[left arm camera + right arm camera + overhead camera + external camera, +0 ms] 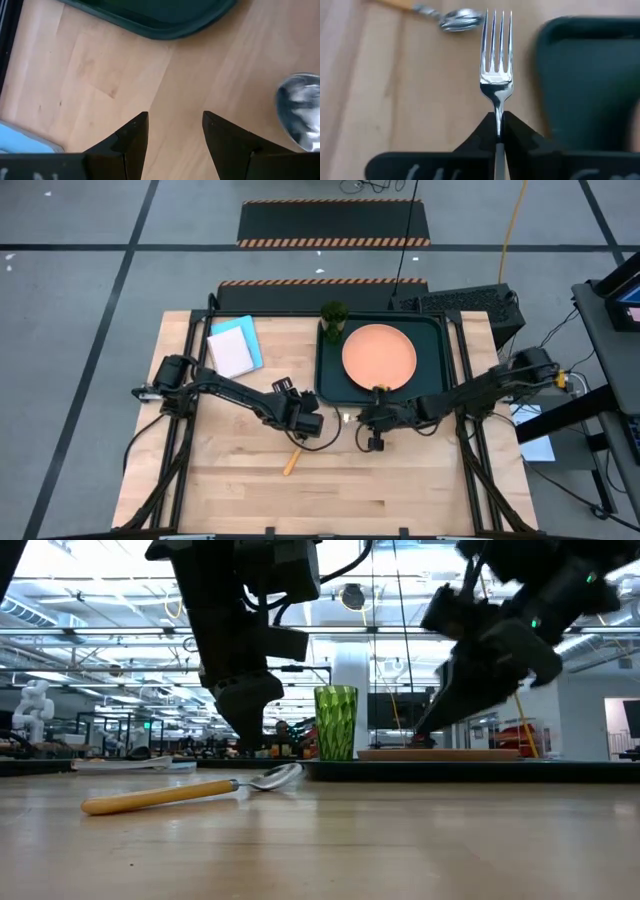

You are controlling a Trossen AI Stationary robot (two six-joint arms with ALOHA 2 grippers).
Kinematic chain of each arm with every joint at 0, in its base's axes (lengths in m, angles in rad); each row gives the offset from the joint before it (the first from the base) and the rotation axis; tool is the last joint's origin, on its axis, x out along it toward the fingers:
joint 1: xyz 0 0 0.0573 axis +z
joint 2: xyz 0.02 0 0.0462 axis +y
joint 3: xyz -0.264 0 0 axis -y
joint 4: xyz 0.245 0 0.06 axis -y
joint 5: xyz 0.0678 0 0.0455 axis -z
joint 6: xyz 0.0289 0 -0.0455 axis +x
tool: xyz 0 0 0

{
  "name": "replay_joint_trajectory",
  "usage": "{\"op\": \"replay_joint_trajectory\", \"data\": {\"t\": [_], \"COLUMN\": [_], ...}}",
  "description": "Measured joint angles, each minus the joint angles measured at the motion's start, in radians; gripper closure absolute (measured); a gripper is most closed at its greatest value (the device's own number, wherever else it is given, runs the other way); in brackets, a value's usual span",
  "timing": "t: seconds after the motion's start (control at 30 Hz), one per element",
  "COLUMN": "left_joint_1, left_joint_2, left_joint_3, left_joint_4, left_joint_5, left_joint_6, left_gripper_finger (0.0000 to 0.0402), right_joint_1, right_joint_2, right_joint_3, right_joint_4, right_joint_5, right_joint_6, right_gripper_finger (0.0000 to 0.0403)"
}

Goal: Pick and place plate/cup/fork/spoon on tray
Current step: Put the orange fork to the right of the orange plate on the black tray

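The salmon-orange plate (379,355) lies flat in the dark tray (435,330), and the green cup (334,320) stands upright in the tray's far left corner. My right gripper (498,117) is shut on the fork (496,60), just off the tray's near left corner (555,35). The spoon (190,790) lies on the table, its orange handle (291,462) toward the near edge. My left gripper (175,117) is open and empty above the table, beside the spoon's bowl (300,110). My right gripper pinches the fork's thin metal neck (498,107) between its two fingers, just behind the tines. The fingers lie along the fork, and the tines (496,35) point straight out ahead of them. The handle runs back between the fingers. The fork looks lifted clear of the table.
A light blue-and-white notepad (235,345) lies at the table's far left. Bare wood stretches along the near half of the table. Both arms meet close together near the tray's near left corner.
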Motion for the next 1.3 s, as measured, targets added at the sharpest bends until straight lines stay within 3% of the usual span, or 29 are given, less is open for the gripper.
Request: {"op": "replay_joint_trajectory", "data": {"t": [0.27, 0.4, 0.63, 0.87, 0.97, 1.3], "left_joint_1": [-0.008, -0.009, -0.029, -0.032, -0.033, -0.029], "left_joint_2": [0.000, 0.000, 0.000, 0.000, 0.000, 0.000], "left_joint_3": [0.000, 0.000, 0.001, 0.001, 0.001, 0.001], "left_joint_4": [-0.047, -0.026, 0.042, 0.124, 0.157, 0.210], "left_joint_5": [0.000, 0.000, 0.000, 0.017, 0.022, 0.027], "left_joint_6": [-0.059, -0.069, -0.045, -0.012, 0.007, 0.041], "left_gripper_finger": [0.0211, 0.0211, 0.0211, 0.0211, 0.0211, 0.0211], "right_joint_1": [0.002, 0.002, -0.020, -0.097, -0.151, -0.289], "right_joint_2": [-0.243, -0.341, -0.469, -0.499, -0.499, -0.499], "right_joint_3": [0.001, 0.001, 0.001, -0.019, -0.054, -0.205], "right_joint_4": [-0.321, -0.485, -0.664, -0.921, -0.925, -0.839], "right_joint_5": [0.378, 0.492, 0.531, 0.658, 0.676, 0.671], "right_joint_6": [0.192, 0.327, 0.494, 0.803, 0.910, 1.029], "right_gripper_finger": [0.0400, 0.0400, 0.0399, 0.0400, 0.0400, 0.0400]}}
